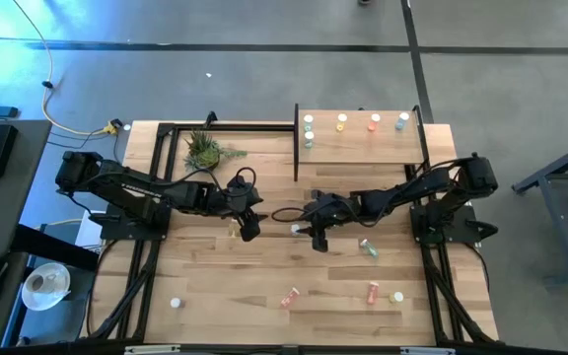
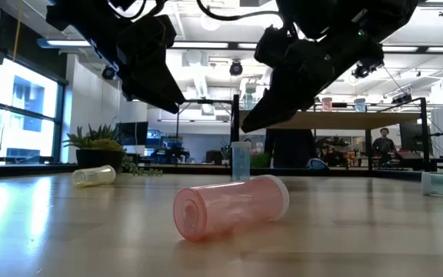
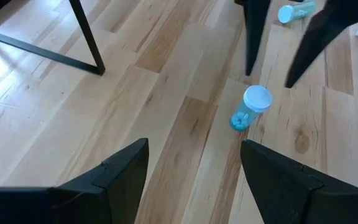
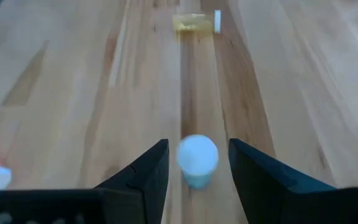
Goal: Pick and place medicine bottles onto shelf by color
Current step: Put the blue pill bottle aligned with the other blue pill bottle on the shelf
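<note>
Clearly, the teal bottle (image 4: 197,158) stood upright on the worktop (image 1: 215,286), in front of the shelf (image 1: 363,148) and about level with its left end. The right tool (image 4: 197,163) was still above this bottle, its fingers apart, not yet down around the white cap. The left tool (image 3: 194,171) waited near the same bottle, on the side away from the shelf's right end, with fingers wide apart and nothing between them.

On the shelf, four bottles (image 1: 355,123) stood in a row along the back edge, with one more just in front of the leftmost one. Other bottles lay on the worktop farther from the shelf: an orange-red bottle (image 2: 231,206) on its side near the front edge, a yellow bottle (image 4: 194,22) beyond the teal one, and a second teal bottle (image 1: 367,248) under the right arm.

In my judgement, the main risk was tipping. The bottle was small and narrow, so if one finger touched first, it could push the bottle over and it would roll. A grip only on the cap might also slip when lifted. The two tools were near each other, so a wrong move by the left arm could cause a knock.

I could read no label, brand or writing on any bottle.
</note>
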Available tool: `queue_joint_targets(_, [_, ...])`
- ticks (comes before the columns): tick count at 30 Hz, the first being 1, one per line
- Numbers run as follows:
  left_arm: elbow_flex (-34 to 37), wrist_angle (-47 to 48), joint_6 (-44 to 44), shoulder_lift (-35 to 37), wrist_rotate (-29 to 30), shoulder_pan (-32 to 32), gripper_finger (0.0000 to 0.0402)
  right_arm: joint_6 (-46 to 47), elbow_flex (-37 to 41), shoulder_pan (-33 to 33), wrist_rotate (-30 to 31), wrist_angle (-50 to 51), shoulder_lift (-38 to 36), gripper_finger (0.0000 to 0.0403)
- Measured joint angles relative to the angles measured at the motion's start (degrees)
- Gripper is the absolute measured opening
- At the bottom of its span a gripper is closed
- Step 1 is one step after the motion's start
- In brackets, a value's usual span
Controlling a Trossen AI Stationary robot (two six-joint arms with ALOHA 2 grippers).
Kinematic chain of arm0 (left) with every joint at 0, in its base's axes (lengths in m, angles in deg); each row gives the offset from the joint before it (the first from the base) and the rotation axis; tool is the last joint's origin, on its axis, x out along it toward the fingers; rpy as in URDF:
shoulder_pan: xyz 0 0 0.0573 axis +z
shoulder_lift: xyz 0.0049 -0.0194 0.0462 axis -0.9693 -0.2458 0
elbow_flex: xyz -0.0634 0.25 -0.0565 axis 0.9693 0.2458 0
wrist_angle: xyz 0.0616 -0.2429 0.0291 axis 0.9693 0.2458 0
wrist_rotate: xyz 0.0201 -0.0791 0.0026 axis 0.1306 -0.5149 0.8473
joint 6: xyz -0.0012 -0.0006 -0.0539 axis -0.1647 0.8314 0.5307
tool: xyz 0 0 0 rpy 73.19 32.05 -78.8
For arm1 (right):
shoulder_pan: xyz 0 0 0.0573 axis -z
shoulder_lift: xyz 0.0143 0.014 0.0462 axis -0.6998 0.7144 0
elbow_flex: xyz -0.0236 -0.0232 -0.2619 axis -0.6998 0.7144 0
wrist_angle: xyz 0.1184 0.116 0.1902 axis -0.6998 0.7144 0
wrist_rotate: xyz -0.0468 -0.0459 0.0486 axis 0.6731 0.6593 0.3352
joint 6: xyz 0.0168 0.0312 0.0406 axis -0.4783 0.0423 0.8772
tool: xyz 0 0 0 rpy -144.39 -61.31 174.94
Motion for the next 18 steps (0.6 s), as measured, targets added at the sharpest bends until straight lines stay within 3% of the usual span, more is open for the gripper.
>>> queue_joint_targets(10, [0.01,-0.11,0.02,0.00,0.01,0.02,0.0243,-6.83,-0.01,0.20,2.09,-1.18,0.28,0.0159])
queue_joint_targets(18, [0.01,-0.13,0.00,0.00,0.07,0.02,0.0243,-6.36,-0.01,0.22,2.12,-1.09,0.28,0.0159])
